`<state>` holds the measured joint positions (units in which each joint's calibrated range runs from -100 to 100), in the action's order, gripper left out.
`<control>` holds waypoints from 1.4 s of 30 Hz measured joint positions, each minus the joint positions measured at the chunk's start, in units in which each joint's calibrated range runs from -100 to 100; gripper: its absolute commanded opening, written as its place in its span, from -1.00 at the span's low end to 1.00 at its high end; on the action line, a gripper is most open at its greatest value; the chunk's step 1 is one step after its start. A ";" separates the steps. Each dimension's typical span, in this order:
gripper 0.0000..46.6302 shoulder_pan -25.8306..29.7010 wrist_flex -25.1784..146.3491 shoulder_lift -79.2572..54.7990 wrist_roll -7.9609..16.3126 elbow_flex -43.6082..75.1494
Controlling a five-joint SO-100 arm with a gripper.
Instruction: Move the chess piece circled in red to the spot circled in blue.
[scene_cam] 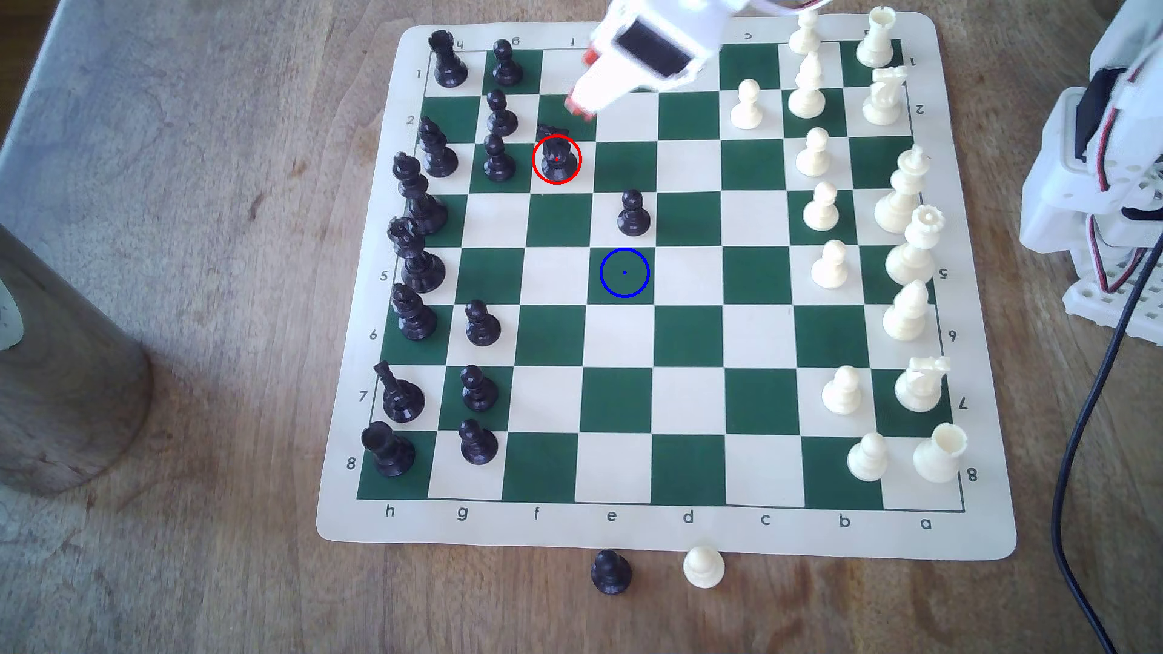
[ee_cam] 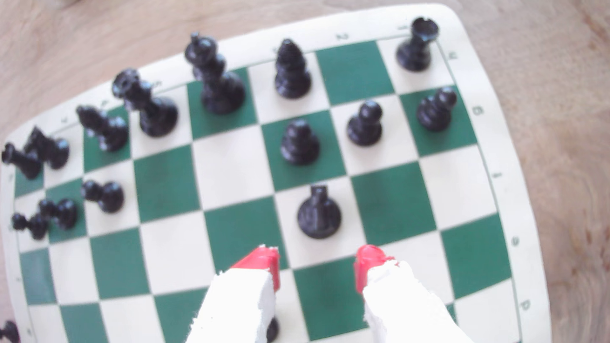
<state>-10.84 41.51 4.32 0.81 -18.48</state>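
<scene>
The black knight (scene_cam: 557, 157) stands upright inside the red ring on a cream square, in the black side's third column from the exterior view's left. My gripper (scene_cam: 583, 82) hovers just beyond it toward the board's far edge, open, with nothing between its red-tipped fingers (scene_cam: 578, 108). In the wrist view the knight (ee_cam: 318, 214) sits a short way ahead of the gap of the gripper (ee_cam: 317, 267), apart from both red fingertips (ee_cam: 264, 262). The blue-ringed dark green spot (scene_cam: 624, 272) is bare, two squares nearer the camera and one to the exterior view's right.
A black pawn (scene_cam: 634, 214) stands between the knight and the spot. Black pawns (scene_cam: 499, 160) and taller black pieces (scene_cam: 437, 151) crowd the knight's left in the exterior view. White pieces (scene_cam: 817, 154) line the right. Two pawns (scene_cam: 610, 572) lie off the board's near edge.
</scene>
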 measured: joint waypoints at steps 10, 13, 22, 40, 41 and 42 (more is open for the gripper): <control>-0.31 0.00 -1.67 -9.05 -1.07 7.68; -0.30 0.00 -1.67 -11.06 -1.07 8.68; -0.29 -1.33 -2.95 -14.83 -1.07 8.68; -0.44 0.44 -5.58 -19.94 0.05 10.94; -0.60 0.29 -5.74 -19.94 0.05 10.94; -0.88 0.07 -5.74 -19.94 0.05 10.94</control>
<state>-10.77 35.78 -15.63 0.85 -7.55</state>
